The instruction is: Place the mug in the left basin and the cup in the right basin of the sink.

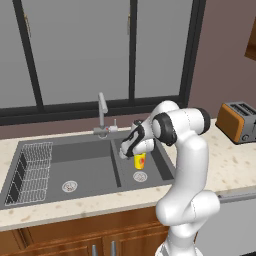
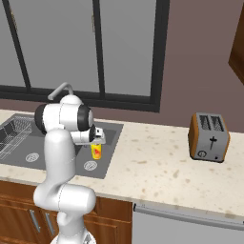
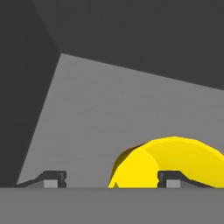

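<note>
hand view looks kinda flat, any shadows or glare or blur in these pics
Hand view: flat shading on the grey basin wall, no glare, the yellow cup sharp but cut off by the bottom edge. Left base view: even light, the drain crisp, the toaster slightly soft. Right base view: soft and even, with faint shading under the arm.

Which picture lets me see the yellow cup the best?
The left base view: the cup stands upright in the right basin, near its round drain, below the end effector. The right base view shows it about the same size, just below the gripper. The hand view shows just part of its rim.
</note>
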